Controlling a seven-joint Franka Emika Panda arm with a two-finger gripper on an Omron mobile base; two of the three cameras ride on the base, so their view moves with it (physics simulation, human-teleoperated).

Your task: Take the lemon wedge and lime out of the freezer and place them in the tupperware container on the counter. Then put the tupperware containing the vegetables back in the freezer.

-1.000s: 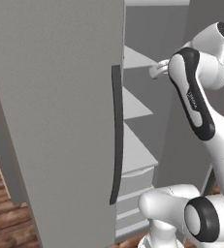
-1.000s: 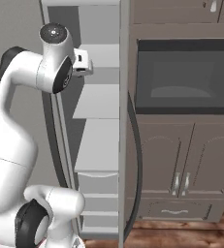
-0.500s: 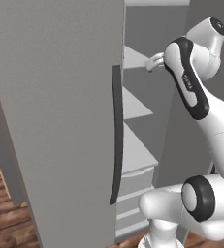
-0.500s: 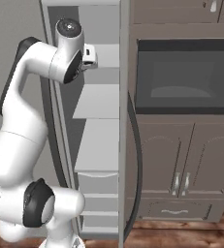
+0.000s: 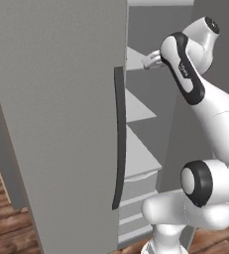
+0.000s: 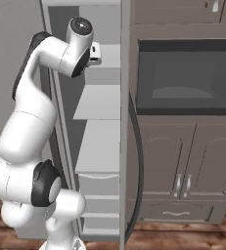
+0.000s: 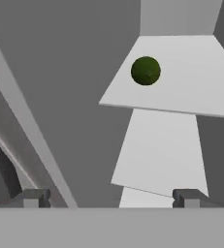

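One lime (image 7: 145, 70) sits alone on a freezer (image 5: 76, 124) shelf, the jaws spread wide, empty.

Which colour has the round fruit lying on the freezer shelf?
Dark green. The lime shows best in the hand view, on a pale grey shelf.

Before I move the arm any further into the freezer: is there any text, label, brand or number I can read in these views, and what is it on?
One marking: pale lettering runs along the black band of the arm's forearm in the left base view, too small and blurred to read.
Nothing readable on the freezer, its shelves, the lime or the oven.
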